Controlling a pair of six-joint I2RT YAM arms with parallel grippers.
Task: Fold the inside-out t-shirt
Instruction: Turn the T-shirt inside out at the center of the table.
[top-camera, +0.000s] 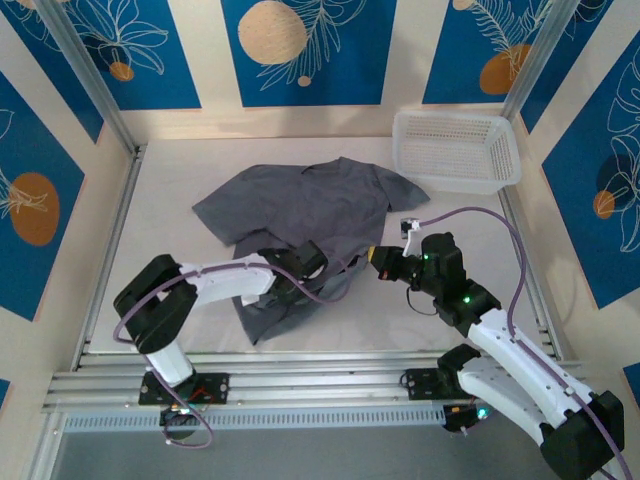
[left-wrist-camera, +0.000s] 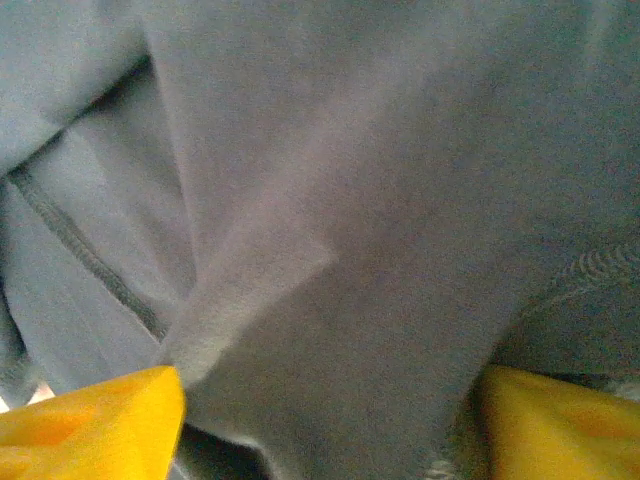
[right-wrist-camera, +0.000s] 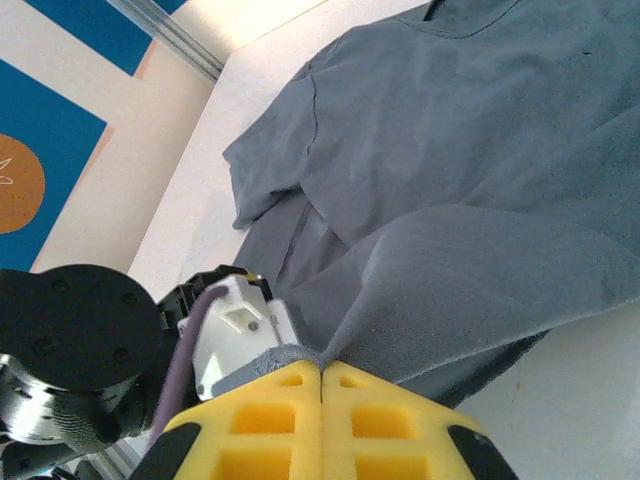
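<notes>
Slate-grey cloth of the t-shirt lies rumpled across the middle of the white table in the top view. One sleeve reaches toward the white plastic basket in the upper right. The left gripper sits on the shirt's lower part, just left of centre. Its wrist view has the yellow fingers at the bottom corners, spread wide, with a raised fold of fabric between them. A stitched seam runs down the left of that view. The right gripper is at the shirt's lower right edge. In its wrist view the fingers press together at bottom centre, clamping a peak of the cloth, which fans out toward the upper right.
</notes>
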